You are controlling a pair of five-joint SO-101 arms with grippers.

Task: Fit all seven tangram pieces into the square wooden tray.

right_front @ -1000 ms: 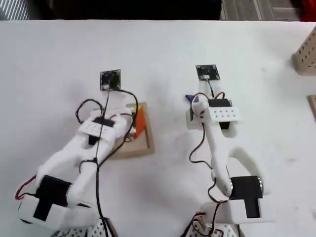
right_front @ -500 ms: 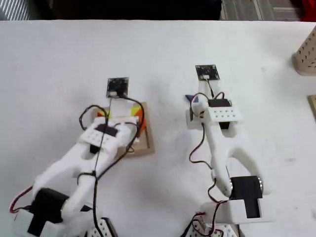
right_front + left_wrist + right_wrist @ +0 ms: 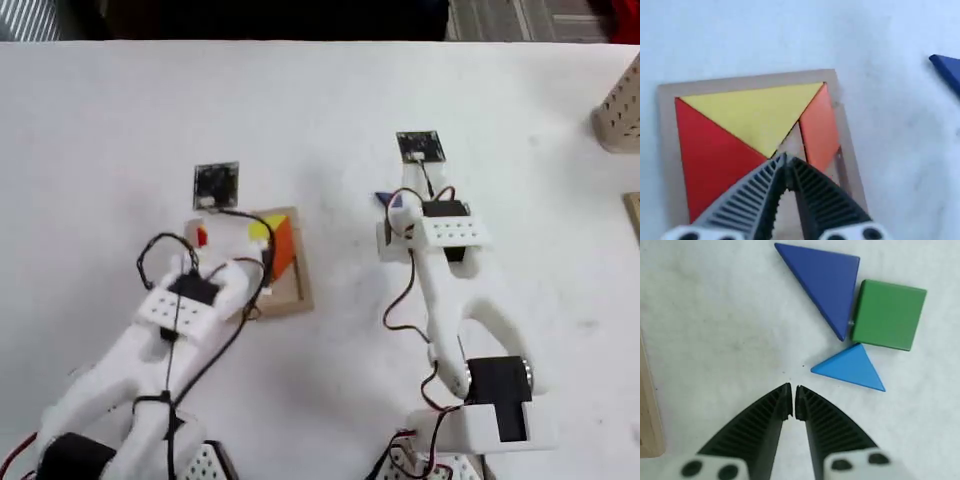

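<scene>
Tabletop (image 3: 100, 120), white and wide, carries both arms side by side, and we judge the split deliberate. The left arm (image 3: 150, 340) tends the square wooden tray (image 3: 298, 296), and the right arm (image 3: 445, 270) stands over the loose pieces.

In the tray the yellow triangle (image 3: 752, 112) and red triangle (image 3: 710, 155) meet along a diagonal. The orange piece (image 3: 819, 130) lies against the yellow one and the rim. Packing the big shapes into corners leaves bare wood for smaller ones. The left gripper (image 3: 786, 167) hangs over that bare patch, jaws pressed together and holding nothing.

Well apart from the tray, the dark blue triangle (image 3: 825, 282) touches the green square (image 3: 888, 314), and the light blue triangle (image 3: 852, 369) sits just beside both. The right gripper (image 3: 792, 402) hovers near the light blue triangle, tips all but meeting and empty. We think it must spread before any pick.

The surface looks faintly speckled. A tan container with rows of holes stands at its edge, and the room beyond the far side is dark.
</scene>
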